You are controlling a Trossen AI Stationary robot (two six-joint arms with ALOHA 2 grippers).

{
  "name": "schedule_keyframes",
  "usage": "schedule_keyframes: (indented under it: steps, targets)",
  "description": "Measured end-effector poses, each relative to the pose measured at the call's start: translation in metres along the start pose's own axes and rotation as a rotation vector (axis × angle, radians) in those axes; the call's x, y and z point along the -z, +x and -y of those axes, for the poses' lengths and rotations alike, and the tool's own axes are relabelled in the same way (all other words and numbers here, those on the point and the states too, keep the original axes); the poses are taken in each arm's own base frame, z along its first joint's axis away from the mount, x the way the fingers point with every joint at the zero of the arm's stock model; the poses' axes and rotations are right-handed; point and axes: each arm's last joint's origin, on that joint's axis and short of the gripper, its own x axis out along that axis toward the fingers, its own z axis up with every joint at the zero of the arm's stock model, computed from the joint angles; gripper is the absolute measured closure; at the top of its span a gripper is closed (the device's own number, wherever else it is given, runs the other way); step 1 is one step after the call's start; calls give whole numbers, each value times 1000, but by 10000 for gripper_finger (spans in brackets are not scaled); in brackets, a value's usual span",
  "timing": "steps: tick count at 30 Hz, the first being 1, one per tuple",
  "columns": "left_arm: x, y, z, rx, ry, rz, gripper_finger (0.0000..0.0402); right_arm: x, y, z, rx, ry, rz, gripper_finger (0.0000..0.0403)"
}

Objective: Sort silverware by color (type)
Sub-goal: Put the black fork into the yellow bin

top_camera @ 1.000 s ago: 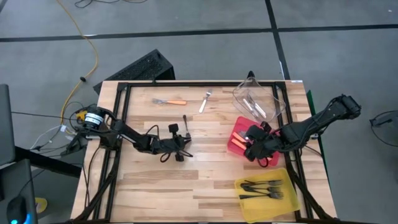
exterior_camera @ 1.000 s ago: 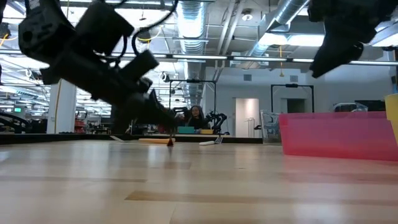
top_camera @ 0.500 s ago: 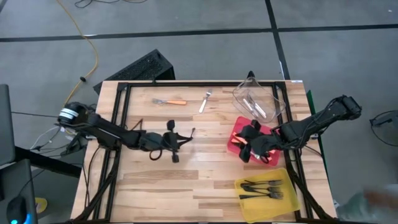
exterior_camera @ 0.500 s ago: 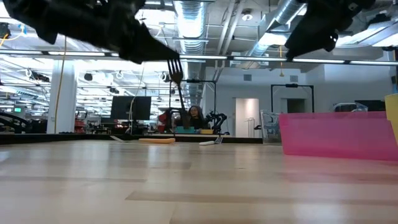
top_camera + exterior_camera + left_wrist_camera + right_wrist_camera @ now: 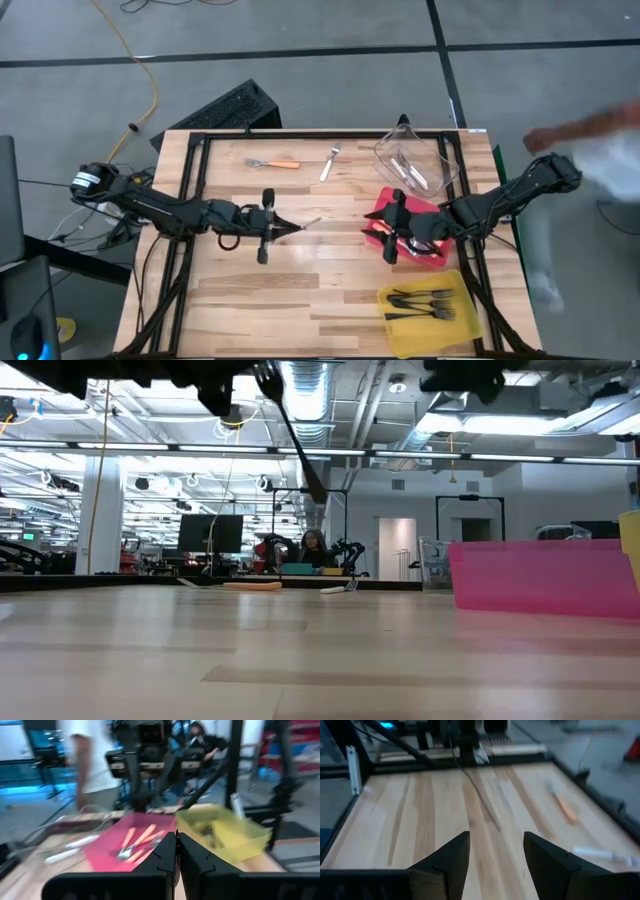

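Holding a black fork (image 5: pixel 302 225) above mid-tabletop (image 5: pixel 330 290), left hand (image 5: pixel 275 227) is clamped on it. Right hand (image 5: pixel 388 228), fingers apart, hovers by the red bin (image 5: pixel 436 254). Orange-handled fork (image 5: pixel 273 163) and pale fork (image 5: pixel 329 163) lie at the far edge.

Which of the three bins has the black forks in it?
The yellow bin, at the table's near right corner. The red bin next to it holds orange-handled forks, and the clear bin holds pale ones.
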Motion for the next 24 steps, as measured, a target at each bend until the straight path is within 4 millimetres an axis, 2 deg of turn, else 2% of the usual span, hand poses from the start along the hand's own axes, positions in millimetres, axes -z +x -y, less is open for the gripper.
schedule_keyframes:
  steps: [8,13,19,24]
  targets:
    - [-25,-13,1,126,-77,169,401,-16,-1,-3,-22,-116,155,193]
    - [-32,-17,1,151,-95,223,401,-21,9,-9,-15,-118,228,173]
    - [-31,-15,-2,123,-92,216,401,-18,38,-11,26,-125,250,119]
    - [-31,-15,-5,110,-92,218,401,-31,63,-14,-1,-160,241,100]
